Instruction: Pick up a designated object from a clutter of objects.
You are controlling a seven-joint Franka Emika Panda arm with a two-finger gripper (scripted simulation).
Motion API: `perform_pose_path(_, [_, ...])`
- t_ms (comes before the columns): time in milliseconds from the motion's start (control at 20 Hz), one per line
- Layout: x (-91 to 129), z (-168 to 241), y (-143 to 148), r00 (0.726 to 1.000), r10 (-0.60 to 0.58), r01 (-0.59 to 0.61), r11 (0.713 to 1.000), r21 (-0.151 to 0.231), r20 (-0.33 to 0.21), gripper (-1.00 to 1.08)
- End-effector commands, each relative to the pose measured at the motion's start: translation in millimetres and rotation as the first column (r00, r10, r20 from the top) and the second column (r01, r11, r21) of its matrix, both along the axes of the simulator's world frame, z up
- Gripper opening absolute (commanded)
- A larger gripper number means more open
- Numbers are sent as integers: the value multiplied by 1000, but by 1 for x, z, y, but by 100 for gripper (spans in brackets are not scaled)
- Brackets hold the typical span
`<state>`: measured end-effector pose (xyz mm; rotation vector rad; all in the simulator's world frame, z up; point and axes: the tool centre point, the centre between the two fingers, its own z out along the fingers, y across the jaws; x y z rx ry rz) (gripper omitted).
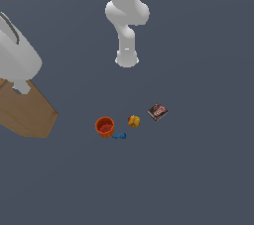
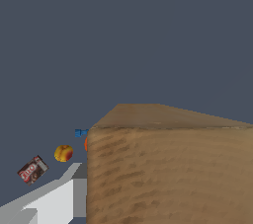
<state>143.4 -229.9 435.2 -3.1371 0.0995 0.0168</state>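
Exterior view: orange-red cup (image 1: 104,127), open-topped, red inside, sits at nine o'clock of the fruit-like lump (image 1: 134,121). Wrist view shows the tan box (image 2: 168,168) at lower right; gripper (image 1: 21,87) closure can't be told.

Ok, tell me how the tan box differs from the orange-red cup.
The tan box is flat-faced, angular, plain brown; the orange-red cup is round and open-topped. The box looks far larger than the cup. The box sits under the hand at the exterior view's left; the cup stands free among the small items.

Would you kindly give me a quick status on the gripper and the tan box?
Gripper at tan box, closure unclear. Orange cup, fruit, packet lie apart from it.
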Motion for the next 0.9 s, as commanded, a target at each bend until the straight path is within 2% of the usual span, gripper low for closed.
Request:
perform_pose_path(0, [1, 9, -3, 1000, 1, -1, 1000, -3, 10, -100])
perform_pose_path(850, [3, 12, -7, 1000, 0, 0, 1000, -3, 11, -100])
